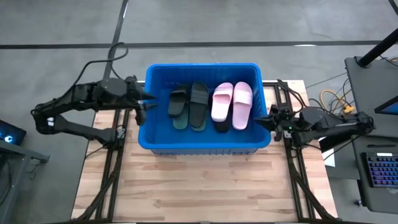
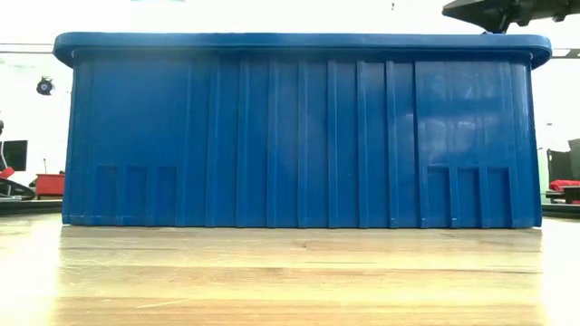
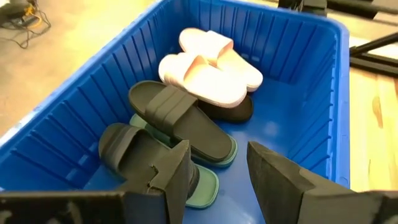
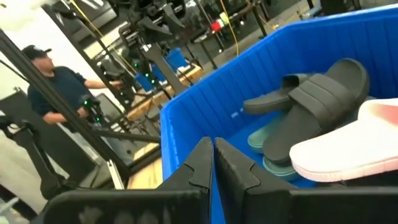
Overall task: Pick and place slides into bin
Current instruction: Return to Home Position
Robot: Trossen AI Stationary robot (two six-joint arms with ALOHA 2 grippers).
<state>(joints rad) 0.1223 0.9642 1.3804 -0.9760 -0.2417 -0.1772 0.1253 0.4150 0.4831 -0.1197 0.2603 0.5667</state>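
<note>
Your left gripper sits closest to its wrist camera, its fingers spread well apart with nothing between them. It hangs at the left end of the bin, looking down on the slides inside. You have the pink pair lying side by side toward the bin's right end, on top of a black slide. Toward the left end, two dark slides rest on the green ones. Your right gripper is at the bin's right rim, fingers pressed together and holding nothing. From above, you see the bin standing on the far half of the wooden table, between the two arms. Beyond the table, the right wrist view shows a person in a dark top and cap.
</note>
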